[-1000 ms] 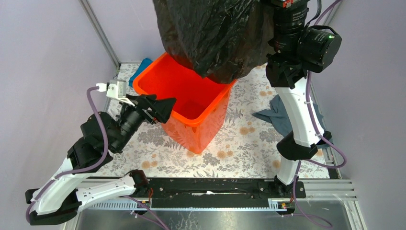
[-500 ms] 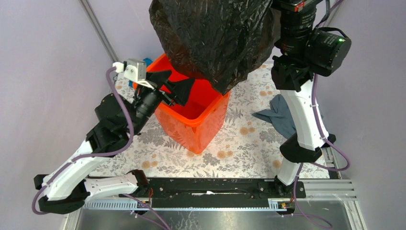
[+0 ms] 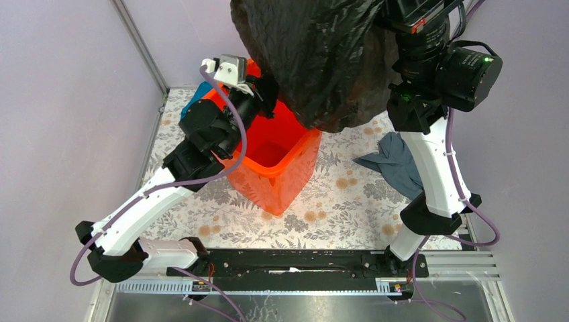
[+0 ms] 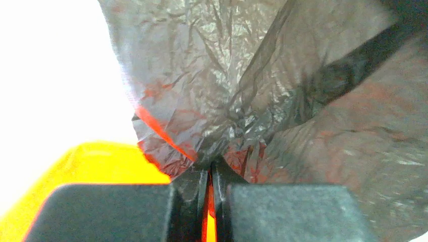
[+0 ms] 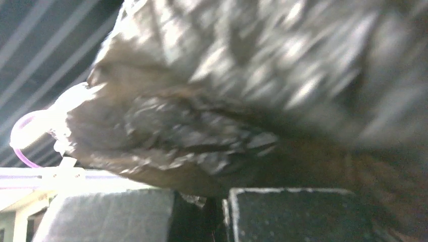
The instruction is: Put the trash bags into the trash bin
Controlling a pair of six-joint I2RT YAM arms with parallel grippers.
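Note:
The black, creased trash bag (image 3: pixel 315 54) hangs high over the orange trash bin (image 3: pixel 268 178), its lower end above the bin's far right rim. My left gripper (image 3: pixel 267 90) reaches over the bin's far left corner. In the left wrist view it (image 4: pixel 211 164) is shut, with bag film (image 4: pixel 242 91) bunched at its tips and the bin's bright rim (image 4: pixel 101 161) at lower left. My right gripper (image 5: pixel 217 201) is shut on the bag's upper film (image 5: pixel 227 101). In the top view the bag and the frame's upper edge hide it.
A grey-blue cloth (image 3: pixel 396 161) lies on the floral tabletop right of the bin, beside the right arm. A small teal cloth (image 3: pixel 194 97) lies behind the bin's left corner. A metal frame post (image 3: pixel 141 47) and purple walls close in the sides.
My left arm has risen and swung over the bin's far left rim to the bag, and its jaws have closed on the film. The bag has shifted slightly right.

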